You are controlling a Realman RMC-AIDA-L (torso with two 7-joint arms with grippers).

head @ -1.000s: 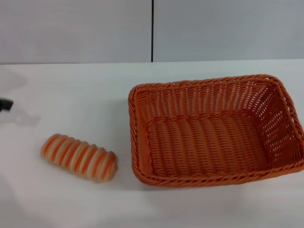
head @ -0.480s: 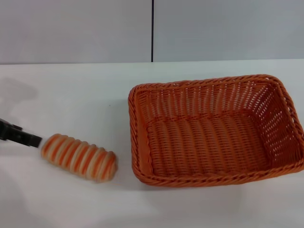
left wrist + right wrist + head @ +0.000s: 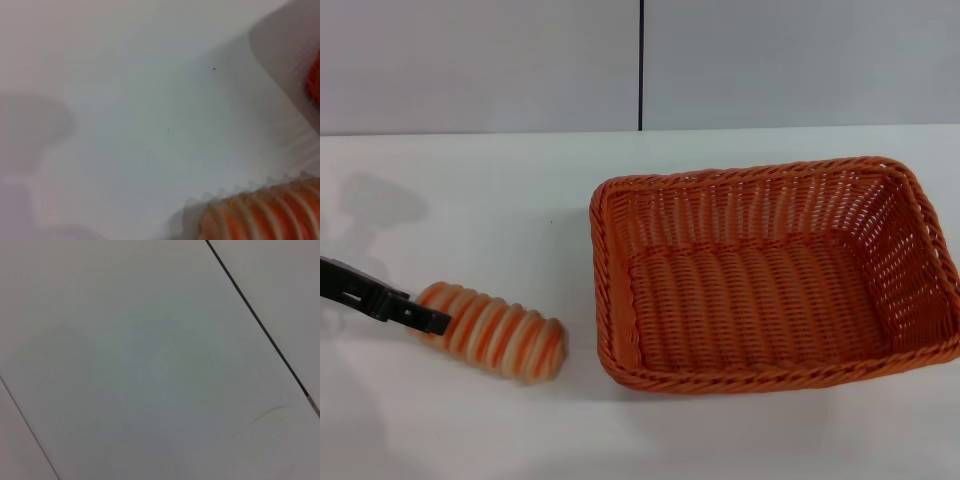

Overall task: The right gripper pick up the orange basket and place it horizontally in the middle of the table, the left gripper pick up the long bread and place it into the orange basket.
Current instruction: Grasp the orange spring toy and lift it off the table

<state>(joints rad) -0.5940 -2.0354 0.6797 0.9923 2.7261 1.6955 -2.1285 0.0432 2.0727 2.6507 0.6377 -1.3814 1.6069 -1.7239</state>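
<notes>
On table [image 3: 500,190]: left pincer [image 3: 432,322] at long bread [image 3: 495,333]; grip unclear | orange basket [image 3: 775,270] beside, apart

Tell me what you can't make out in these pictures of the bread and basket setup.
- Left gripper, head view: only one dark finger shows over the long bread; the arm is cut off by the picture's edge.
- Right gripper: in no view.
- Long bread, left wrist view: cut off at the corner, blurred.
- Orange basket, head view: right rim clipped by the edge.
</notes>
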